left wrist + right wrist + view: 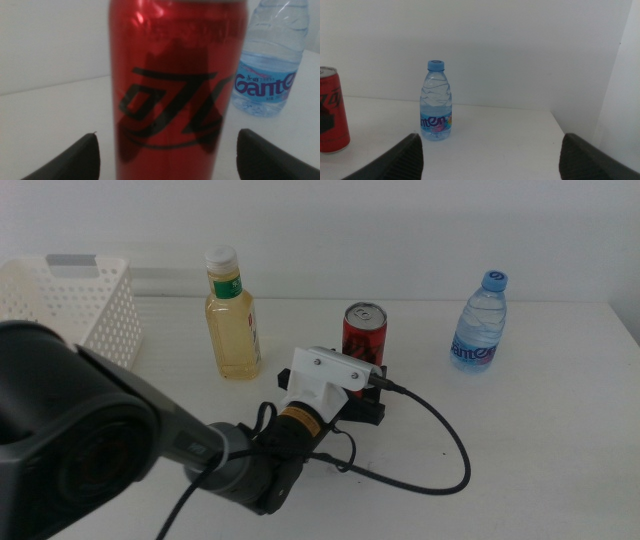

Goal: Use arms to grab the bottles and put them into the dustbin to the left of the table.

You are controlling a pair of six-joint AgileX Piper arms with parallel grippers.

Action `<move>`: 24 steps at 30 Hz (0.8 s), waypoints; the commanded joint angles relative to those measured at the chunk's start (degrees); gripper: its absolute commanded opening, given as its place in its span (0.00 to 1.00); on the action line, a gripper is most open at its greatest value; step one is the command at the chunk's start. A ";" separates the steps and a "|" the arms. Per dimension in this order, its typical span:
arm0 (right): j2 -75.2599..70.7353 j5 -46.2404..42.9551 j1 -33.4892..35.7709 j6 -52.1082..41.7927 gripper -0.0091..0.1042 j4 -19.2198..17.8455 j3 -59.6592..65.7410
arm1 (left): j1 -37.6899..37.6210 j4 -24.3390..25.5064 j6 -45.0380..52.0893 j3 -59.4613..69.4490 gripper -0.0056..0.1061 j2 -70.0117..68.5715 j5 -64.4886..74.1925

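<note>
The red drink can (pixel 364 332) stood upright in the middle of the white bench (pixel 540 440), between the released jaws of the left hand (pixel 167 150). The right hand (pixel 490 150) was also released, facing the small water bottle (pixel 436 101), well apart from it.

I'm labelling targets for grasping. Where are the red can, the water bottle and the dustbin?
red can (pixel 364 335): middle view, on its red side wall.
water bottle (pixel 436 107): right wrist view, on its clear body.
dustbin (pixel 85 305): middle view, on its perforated wall.
</note>
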 commanded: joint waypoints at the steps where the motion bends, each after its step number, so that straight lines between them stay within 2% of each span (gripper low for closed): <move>1: -0.26 -0.35 -0.52 -0.19 0.74 -0.24 0.14 | -0.12 -0.41 -0.66 -2.81 0.89 1.59 0.30; 12: -0.26 -0.35 -0.52 -0.19 0.74 -0.24 0.14 | -0.12 -1.38 -0.54 -10.08 0.89 7.06 2.35; 16: -0.26 -0.35 -0.52 -0.19 0.74 -0.24 0.14 | -0.01 -3.78 -0.42 -10.47 0.83 7.20 2.66; 18: -0.26 -0.35 -0.52 -0.19 0.74 -0.24 0.14 | -0.01 -4.52 -0.27 -10.47 0.71 7.20 1.18; 24: -0.26 -0.35 -0.52 -0.19 0.74 -0.24 0.14 | -0.01 -4.05 -0.16 -6.58 0.18 2.23 0.32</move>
